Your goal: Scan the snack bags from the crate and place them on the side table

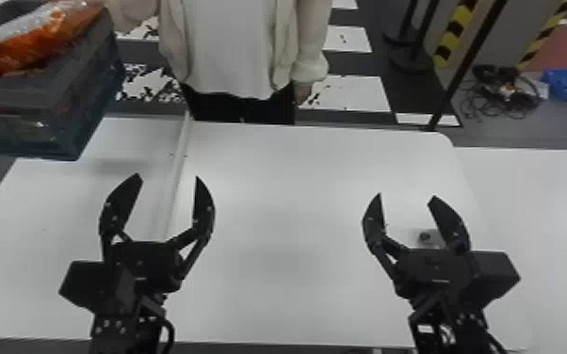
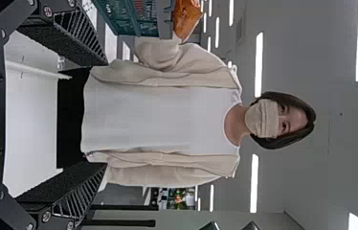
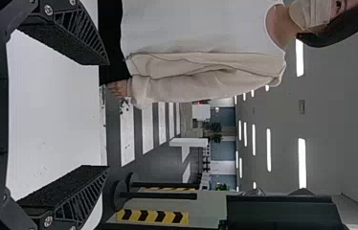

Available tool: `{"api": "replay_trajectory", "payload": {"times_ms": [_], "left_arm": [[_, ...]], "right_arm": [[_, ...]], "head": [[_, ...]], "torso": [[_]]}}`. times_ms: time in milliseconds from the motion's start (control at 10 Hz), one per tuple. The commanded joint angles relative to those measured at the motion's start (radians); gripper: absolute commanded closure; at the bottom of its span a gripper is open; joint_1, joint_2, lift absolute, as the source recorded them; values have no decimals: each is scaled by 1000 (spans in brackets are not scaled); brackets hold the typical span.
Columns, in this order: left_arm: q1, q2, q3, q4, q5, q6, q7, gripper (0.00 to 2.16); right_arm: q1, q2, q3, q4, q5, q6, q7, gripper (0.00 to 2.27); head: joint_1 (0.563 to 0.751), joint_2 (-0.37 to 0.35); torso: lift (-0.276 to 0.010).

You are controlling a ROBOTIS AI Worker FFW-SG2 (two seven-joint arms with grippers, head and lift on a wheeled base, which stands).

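Where the far left part of my view begins, I see an orange snack bag (image 1: 37, 40) with a silvery part, and it lies at the top of the dark crate (image 1: 85, 94). Through the lower side of this crate, some greenish and reddish contents are visible, but I cannot tell what they are. The crate is at the far left corner of the white table (image 1: 287, 197); whether it rests on it, I cannot tell. A person in a light jacket stands behind the table, and one sleeve (image 2: 160, 52) reaches to the crate, while the other hand (image 3: 118, 88) hangs down at the side. Nearer to me, a raised white strip (image 1: 177, 174) runs across the table from the far edge toward my side. My left gripper (image 1: 168, 176) is over the table near this strip, with its two fingers wide apart and free space between them. My right gripper (image 1: 407, 195) is over the right part of the table, also opened, with nothing between its fingers. Just by one finger of it I see a small greyish object (image 1: 425, 237) with a dark round spot, partly hidden. To the right, there is another white surface (image 1: 551, 212). Farther behind, dark cables (image 1: 504, 94) and a blue thing (image 1: 565, 85) lie near each other.
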Motion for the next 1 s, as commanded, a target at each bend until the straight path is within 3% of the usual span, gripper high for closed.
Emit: {"api": "replay_trajectory", "payload": {"times_ms": [0, 900], "left_arm": [[0, 0, 0, 0, 0, 0, 0, 144], [3, 0, 6, -6, 0, 3, 0, 144]], "right_arm": [[0, 0, 0, 0, 0, 0, 0, 110], [0, -2, 2, 0, 0, 0, -1, 110]], "head": [[695, -62], [695, -60]], "torso": [[-50], [-50]]}}
